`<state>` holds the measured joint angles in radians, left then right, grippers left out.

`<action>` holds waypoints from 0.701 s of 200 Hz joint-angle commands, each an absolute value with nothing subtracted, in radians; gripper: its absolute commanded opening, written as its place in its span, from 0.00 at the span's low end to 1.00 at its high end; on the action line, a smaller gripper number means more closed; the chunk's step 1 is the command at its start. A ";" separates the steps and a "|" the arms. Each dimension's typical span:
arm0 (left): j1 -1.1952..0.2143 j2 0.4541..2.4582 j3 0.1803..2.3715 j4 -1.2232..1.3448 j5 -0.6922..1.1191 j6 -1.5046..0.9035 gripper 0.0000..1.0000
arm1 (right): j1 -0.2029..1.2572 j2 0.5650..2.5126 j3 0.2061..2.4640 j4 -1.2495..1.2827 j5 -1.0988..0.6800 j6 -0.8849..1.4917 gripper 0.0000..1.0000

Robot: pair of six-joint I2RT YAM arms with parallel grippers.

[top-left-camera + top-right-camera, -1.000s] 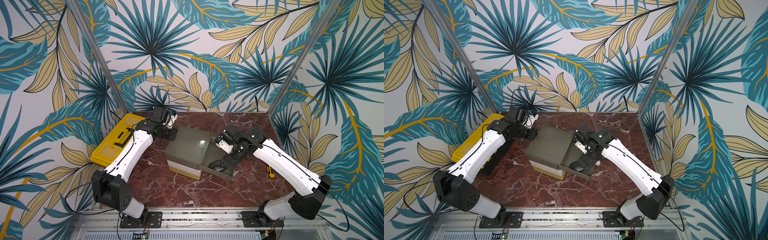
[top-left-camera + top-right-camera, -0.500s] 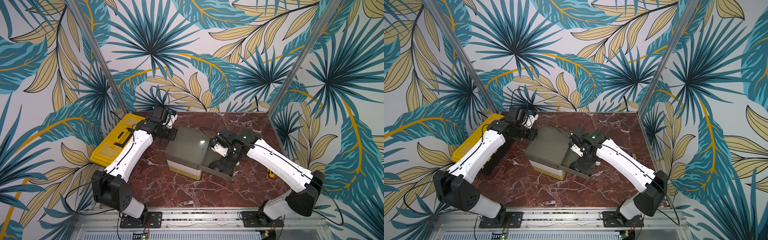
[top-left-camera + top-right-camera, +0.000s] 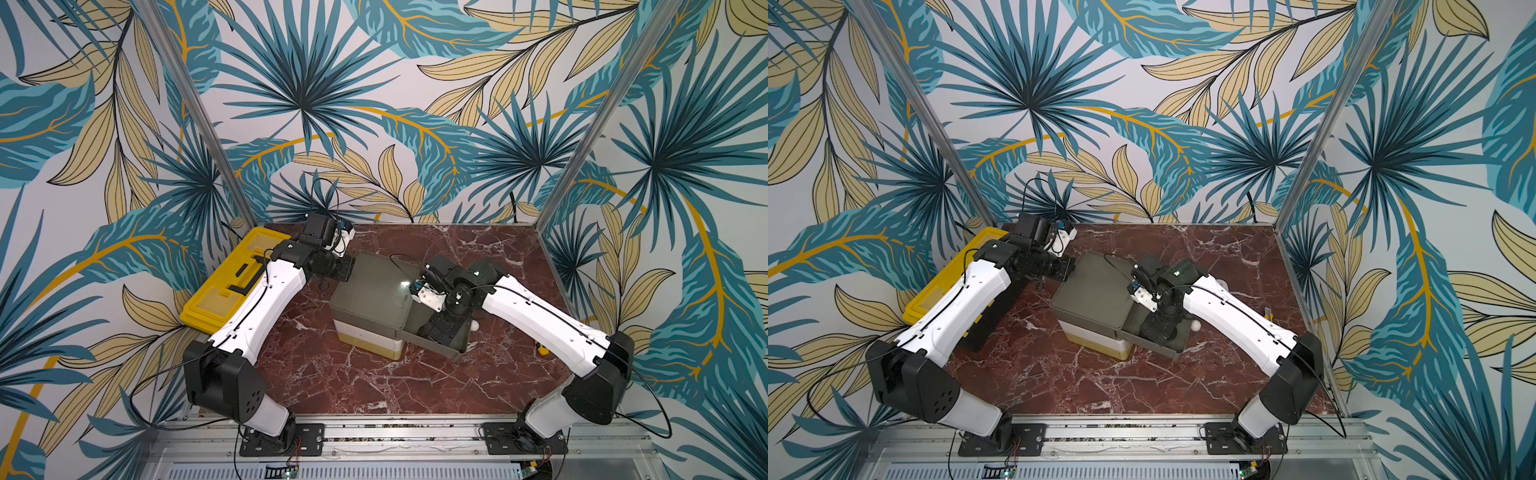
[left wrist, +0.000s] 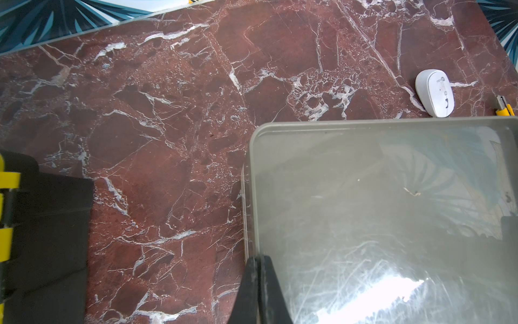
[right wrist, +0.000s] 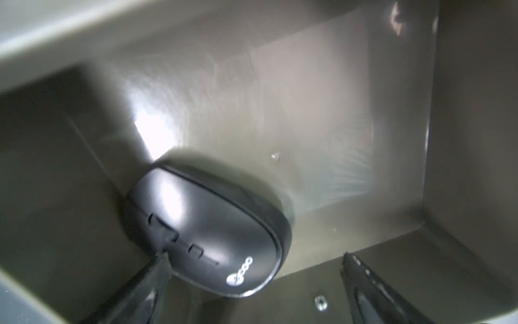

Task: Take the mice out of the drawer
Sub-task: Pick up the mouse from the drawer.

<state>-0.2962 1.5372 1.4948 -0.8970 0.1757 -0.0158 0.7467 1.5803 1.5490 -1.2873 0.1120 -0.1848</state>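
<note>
**Black mouse in the open drawer, right pincer spread over it**

The black mouse (image 5: 207,238) lay on the floor of the pulled-out drawer (image 5: 308,98), close against one side wall. The right gripper (image 5: 253,255) reached down into the drawer with its jaws spread wide. One finger (image 5: 157,269) touched the mouse's edge and the other stood apart from it, so nothing was pinched.

A white mouse (image 4: 434,92) sat out on the table (image 4: 168,140), just beyond the grey cabinet (image 4: 364,196) and near a yellow-black utility knife (image 4: 504,108).

The left gripper (image 4: 259,280) had its fingers pressed together, holding nothing, at the edge of the cabinet's glossy top.

The table was dark red marble with white veins. A yellow toolbox (image 3: 232,282) lay at its left rear corner. Walls papered with teal and tan palm leaves closed the cell in, with aluminium posts (image 3: 199,124) at the back corners.
</note>
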 commanded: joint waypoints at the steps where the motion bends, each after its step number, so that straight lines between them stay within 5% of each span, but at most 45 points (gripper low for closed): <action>1: -0.292 1.574 1.437 -1.034 0.179 0.012 0.00 | 0.741 1.590 1.539 -1.254 0.152 -0.197 0.97; 81: -0.291 1.571 1.436 -1.036 0.178 0.013 0.00 | 0.642 1.593 1.544 -1.169 0.230 -0.201 0.97; 140: -0.291 1.578 1.439 -1.034 0.178 0.011 0.00 | 0.625 1.507 1.558 -1.185 0.091 -0.233 0.97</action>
